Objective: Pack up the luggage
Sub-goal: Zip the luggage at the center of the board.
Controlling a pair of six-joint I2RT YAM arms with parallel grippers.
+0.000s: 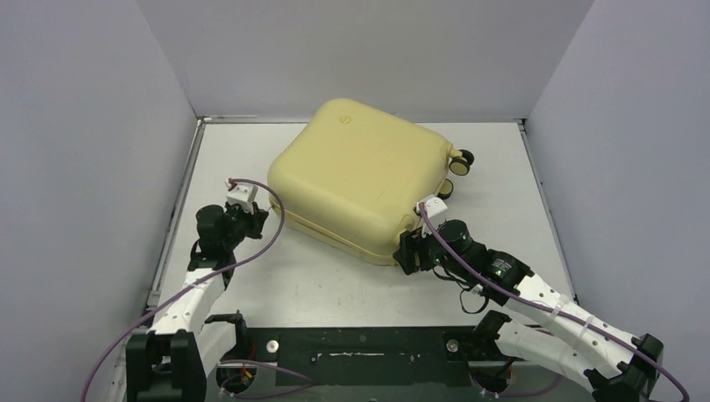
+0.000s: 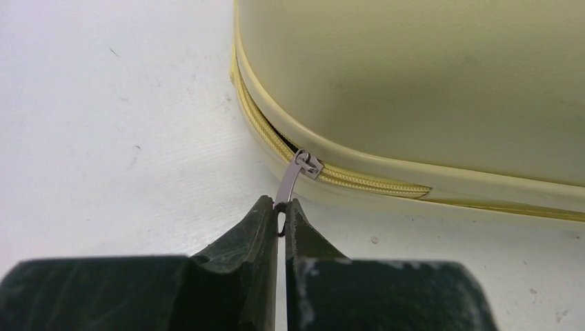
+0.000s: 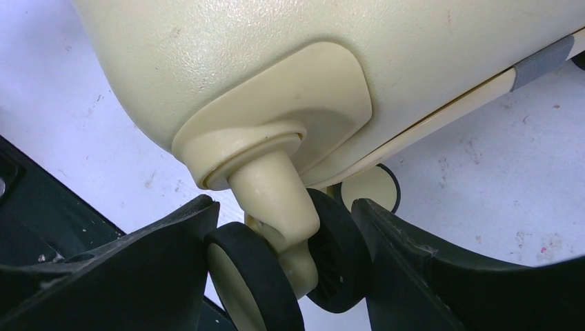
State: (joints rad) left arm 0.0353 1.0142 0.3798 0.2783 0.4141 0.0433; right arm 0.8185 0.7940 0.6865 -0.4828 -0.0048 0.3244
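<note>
As it lies flat, pale yellow luggage [image 1: 360, 180], left claw [image 2: 281, 214] pinching zipper pull [image 2: 288, 181], right claw [image 3: 284, 215] clamping wheel [image 3: 252, 276]

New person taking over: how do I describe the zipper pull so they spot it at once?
Start at the pale yellow luggage, the biggest thing in view, and follow its zipper seam to the side facing the left arm. There the zipper pull sticks out, pinched in the left gripper. It is the only silver metal piece on the yellow seam.
</note>
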